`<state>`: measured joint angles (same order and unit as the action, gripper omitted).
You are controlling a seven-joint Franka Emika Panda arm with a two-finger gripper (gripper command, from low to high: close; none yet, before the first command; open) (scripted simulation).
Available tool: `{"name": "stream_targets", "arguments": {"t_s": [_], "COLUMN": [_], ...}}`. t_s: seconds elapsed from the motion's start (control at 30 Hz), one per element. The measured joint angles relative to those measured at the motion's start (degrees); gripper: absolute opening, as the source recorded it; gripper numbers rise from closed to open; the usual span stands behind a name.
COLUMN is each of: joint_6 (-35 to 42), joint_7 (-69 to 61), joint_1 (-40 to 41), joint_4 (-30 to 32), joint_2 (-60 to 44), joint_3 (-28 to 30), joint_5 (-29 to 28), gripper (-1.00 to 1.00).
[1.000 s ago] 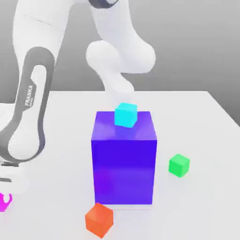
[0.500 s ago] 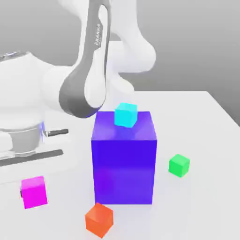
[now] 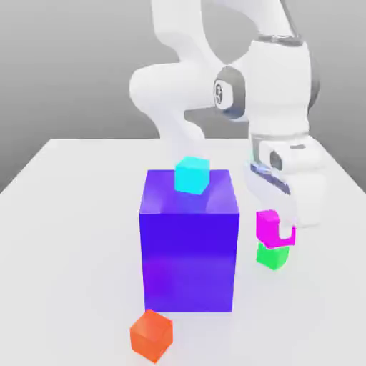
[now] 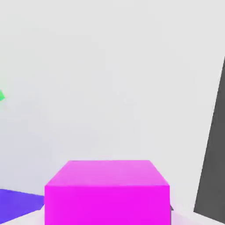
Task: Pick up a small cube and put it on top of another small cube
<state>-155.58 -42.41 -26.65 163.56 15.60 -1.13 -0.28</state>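
White surface: I see a plain white table point(image 3: 71, 214) under a grey backdrop, its far edge running across the exterior view.
Arm: I read the white Panda arm point(image 3: 186, 78) descending from the top of the exterior view to that view's right.
Large obstacle: big blue-purple block point(image 3: 189, 243) stands mid-table, just beside the work point, toward the exterior view's left of it.
Small items: cyan cube point(image 3: 192, 175) sits on the block's top; orange-red cube point(image 3: 151, 334) lies on the table near the block's front corner.
End effector: gripper point(image 3: 275, 230) is pinched on the magenta cube point(image 3: 271, 227), which I also see close up in the hand view point(image 4: 107, 193).
Task object position: magenta cube is higher than the green cube point(image 3: 272, 256) but off to its side, not yet over it.
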Motion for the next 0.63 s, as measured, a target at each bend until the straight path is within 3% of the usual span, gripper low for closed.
{"name": "stream_targets", "arguments": {"t_s": [0.27, 0.53, 0.57, 0.63], "joint_6": [1.22, -13.05, -14.54, -14.54], "joint_7": [-14.00, -14.61, -14.40, -14.40], "joint_1": [-11.83, -12.27, -12.10, -12.10], "joint_4": [8.80, 8.69, 8.62, 8.62], "joint_2": [3.14, -12.09, -13.66, -13.66], "joint_3": [-1.16, -1.20, -1.22, -1.22], "joint_5": [1.39, 1.01, 0.70, 0.70], "gripper": [-1.00, -1.00, 1.00, 1.00]}}
